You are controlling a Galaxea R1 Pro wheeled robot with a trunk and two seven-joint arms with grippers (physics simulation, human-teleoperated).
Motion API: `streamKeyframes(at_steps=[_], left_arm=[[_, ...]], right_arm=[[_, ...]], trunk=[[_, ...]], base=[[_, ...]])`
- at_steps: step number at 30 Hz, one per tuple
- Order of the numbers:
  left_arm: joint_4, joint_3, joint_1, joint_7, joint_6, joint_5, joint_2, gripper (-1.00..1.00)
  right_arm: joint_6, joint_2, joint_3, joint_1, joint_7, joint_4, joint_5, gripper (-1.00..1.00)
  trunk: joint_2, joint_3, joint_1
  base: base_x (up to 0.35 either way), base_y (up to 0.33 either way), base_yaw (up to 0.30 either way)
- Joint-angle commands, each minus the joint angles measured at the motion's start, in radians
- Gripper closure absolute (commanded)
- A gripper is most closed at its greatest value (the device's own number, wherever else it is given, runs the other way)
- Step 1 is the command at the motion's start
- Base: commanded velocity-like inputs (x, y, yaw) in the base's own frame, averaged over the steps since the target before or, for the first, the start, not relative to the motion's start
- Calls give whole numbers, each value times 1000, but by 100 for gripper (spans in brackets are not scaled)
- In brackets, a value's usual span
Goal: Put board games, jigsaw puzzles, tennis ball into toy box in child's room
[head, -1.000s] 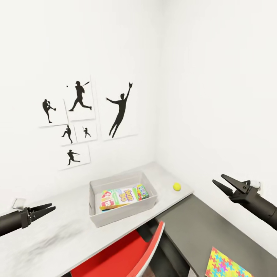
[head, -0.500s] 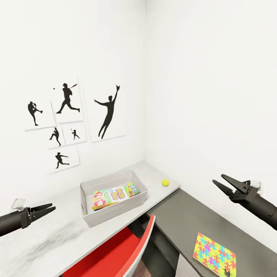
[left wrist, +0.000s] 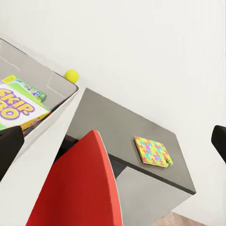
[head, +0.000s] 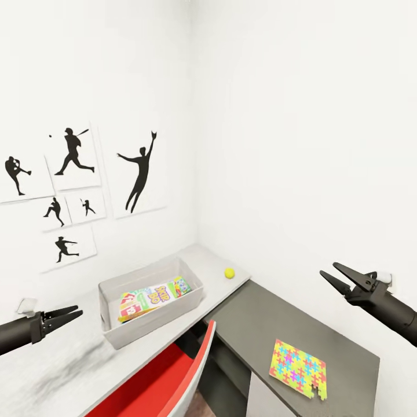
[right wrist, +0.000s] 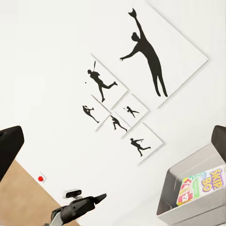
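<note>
A white-walled corner of the child's room, with a white-topped bench [head: 69, 370] along the left wall and a dark grey bench [head: 278, 324] meeting it along the right wall. Nearest in the head view, a red chair [head: 168, 382] stands tucked against the white bench. The left hand [head: 72, 315] hovers over the white bench's near end with its fingers spread wide open and nothing between them. The right hand [head: 333, 275] hangs above the grey bench, well off its surface, fingers spread and empty. Below it, a jigsaw puzzle [head: 298, 369] of yellow, blue, pink and green pieces lies flat on the near part of the grey bench; the left wrist view shows it [left wrist: 153, 151] near that bench's outer edge. Farther along the white bench sits the grey toy box [head: 113, 333], holding the SKIP BO board game [head: 152, 296] tilted on top of other flat boxes. Beyond the toy box, near the corner, the tennis ball [head: 229, 272] rests on the white bench, apart from the box. On the left wall hang black athlete silhouette pictures [head: 139, 174].
</note>
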Motion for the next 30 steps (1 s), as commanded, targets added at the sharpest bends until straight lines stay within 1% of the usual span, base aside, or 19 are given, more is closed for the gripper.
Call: streamKeyframes(at_steps=[1, 4, 5, 6, 9, 10, 11, 13, 15, 16, 18, 20, 22, 25, 26, 29, 30], left_arm=[[-2, 7, 0, -6, 8, 6, 0, -100], [-24, 40, 1, -46, 11, 9, 0, -100], [-45, 65, 3, -95, 15, 10, -1, -100], [-56, 75, 4, -124, 19, 10, -2, -100], [-84, 94, 5, -208, 29, 9, -6, -100], [-95, 102, 5, -249, 33, 7, -10, -100], [-99, 105, 5, -262, 35, 7, -13, -100], [-107, 109, 3, -278, 46, 7, -19, -100], [-115, 111, 1, -281, 77, 8, -24, -100], [-120, 114, -2, -275, 128, 10, -28, -100], [-123, 115, -4, -263, 185, 11, -33, -100], [-124, 116, -5, -249, 231, 11, -45, -100], [-125, 115, -6, -235, 256, 11, -70, -100], [-128, 112, -12, -212, 273, 11, -131, -100], [-130, 110, -26, -194, 280, 8, -173, -100], [-127, 107, -65, -158, 288, 2, -219, -100], [-125, 100, -90, -124, 293, -3, -241, -100]], right_arm=[[4, 0, -1, -1, 4, 1, 2, -100], [4, 0, -1, -1, 4, 1, 2, -100], [5, -1, -1, -1, 4, 1, 2, -100], [5, -1, -1, -1, 4, 1, 2, -100], [6, -1, -2, -1, 4, 1, 2, -100], [6, -1, -2, -1, 4, 1, 2, -100], [5, -1, -2, -1, 4, 1, 2, -100], [6, -1, -2, -1, 4, 1, 2, -100], [5, -1, -2, -1, 4, 1, 2, -100], [5, -1, -2, -1, 4, 1, 2, -100], [5, -1, -1, -2, 4, 1, 2, -100], [5, 0, -1, -1, 3, 1, 2, -100], [4, 0, -1, -2, 2, 1, 2, -100], [4, 0, 0, -2, 1, 1, 3, -100], [3, 0, 0, -2, 1, 1, 3, -100], [3, 0, 1, -1, 0, 1, 3, -100], [3, 0, 0, -1, 1, 1, 3, -100]], trunk=[[-1, 1, 0], [-1, 4, 0], [-1, 4, 0], [-1, 5, 0], [-1, 8, 0], [-1, 9, 0], [-1, 10, 0], [-1, 12, 0], [-1, 14, 0], [-1, 15, 0], [-1, 17, 0], [-1, 19, 0], [-1, 21, 0], [-1, 24, 0], [-1, 25, 0], [-1, 28, 0], [-1, 29, 0]], base=[[-3, 0, -243], [-2, 0, -243], [-1, 0, -243], [-1, 0, -243], [0, 0, -243], [0, 0, -243], [0, 0, -243], [0, 0, -243], [0, 0, -243], [0, 0, -243], [0, 0, -243], [0, 0, -243], [0, 0, -243], [0, 0, -243], [0, 0, -243], [0, 0, -243], [0, 0, -243]])
